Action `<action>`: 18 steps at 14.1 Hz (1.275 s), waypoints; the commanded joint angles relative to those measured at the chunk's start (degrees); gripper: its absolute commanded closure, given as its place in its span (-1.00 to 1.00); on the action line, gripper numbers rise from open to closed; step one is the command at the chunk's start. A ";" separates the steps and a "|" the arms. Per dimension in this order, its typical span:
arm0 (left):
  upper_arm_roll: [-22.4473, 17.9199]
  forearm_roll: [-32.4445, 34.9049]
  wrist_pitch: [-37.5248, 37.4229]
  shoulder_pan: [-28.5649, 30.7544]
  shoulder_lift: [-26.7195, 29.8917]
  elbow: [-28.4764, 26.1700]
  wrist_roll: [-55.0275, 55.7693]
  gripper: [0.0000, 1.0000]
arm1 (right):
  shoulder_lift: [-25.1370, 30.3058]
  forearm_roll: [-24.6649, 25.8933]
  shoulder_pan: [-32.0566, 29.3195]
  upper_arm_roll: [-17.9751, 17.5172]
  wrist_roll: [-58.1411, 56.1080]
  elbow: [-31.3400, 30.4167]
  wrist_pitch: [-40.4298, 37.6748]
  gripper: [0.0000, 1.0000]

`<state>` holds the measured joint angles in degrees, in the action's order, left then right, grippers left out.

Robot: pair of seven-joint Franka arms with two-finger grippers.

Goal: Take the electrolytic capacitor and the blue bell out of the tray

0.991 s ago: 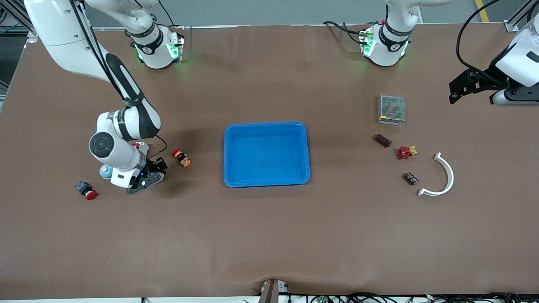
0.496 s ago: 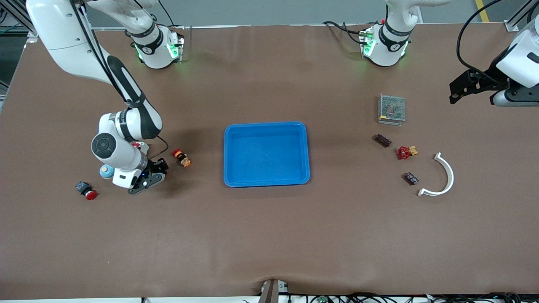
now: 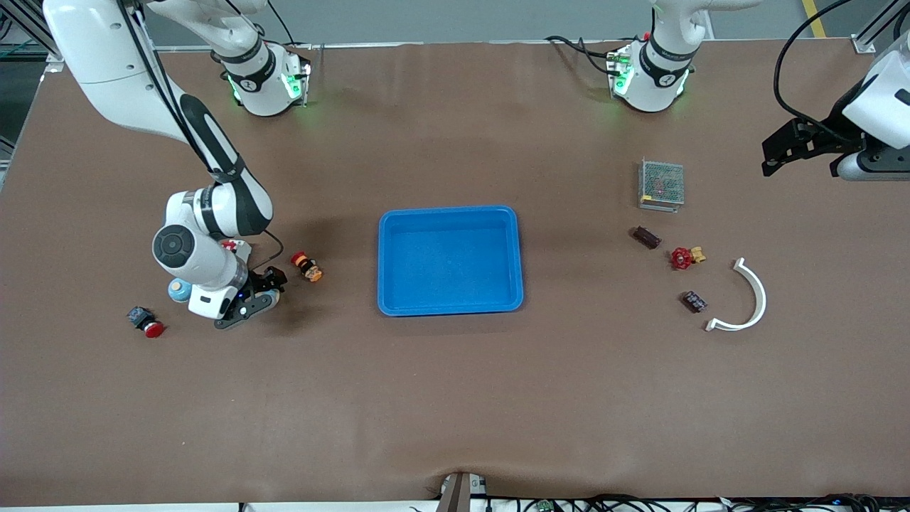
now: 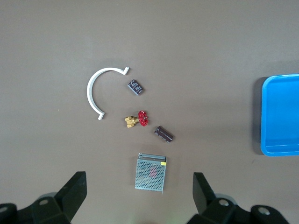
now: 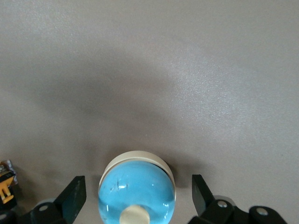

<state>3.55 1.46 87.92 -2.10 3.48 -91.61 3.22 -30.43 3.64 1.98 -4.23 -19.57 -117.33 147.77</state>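
Lower left of front view: right claw point(image 3: 245, 311) now spread wide, blue bell point(image 5: 137, 188) released on counter point(image 3: 455, 398), outside tray point(image 3: 450, 260). Tray empty; removal looks done. Left claw point(image 3: 778, 153) wide, waiting upper right.

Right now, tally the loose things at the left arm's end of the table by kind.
dark capacitors: 2
red-handled valve: 1
grey mesh box: 1
white curved piece: 1
Total: 5
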 commanded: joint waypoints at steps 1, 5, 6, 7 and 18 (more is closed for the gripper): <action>0.23 1.18 0.05 0.17 0.12 0.37 0.64 -1.00 | 1.68 0.76 -0.93 -1.21 1.02 0.70 -2.30 -1.00; 0.23 1.18 0.05 0.17 0.21 0.29 0.73 -1.00 | 8.00 0.40 1.26 -1.48 7.16 3.33 -16.96 -1.00; 0.23 1.18 0.05 0.17 0.21 0.29 0.73 -1.00 | 10.54 0.40 1.88 -1.48 9.00 3.42 -19.86 -1.00; 0.23 1.18 0.05 0.17 0.30 0.20 0.73 -1.00 | 12.83 0.40 2.76 -1.48 10.67 3.42 -23.02 -1.00; 0.31 1.18 -0.56 0.08 0.56 0.29 2.75 -1.00 | 39.11 0.14 6.55 -1.04 23.09 3.42 -48.79 -1.00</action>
<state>3.57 1.46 87.85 -2.09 3.49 -91.54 5.09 3.93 3.61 9.21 -5.84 2.92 -112.17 100.67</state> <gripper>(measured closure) 0.000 0.000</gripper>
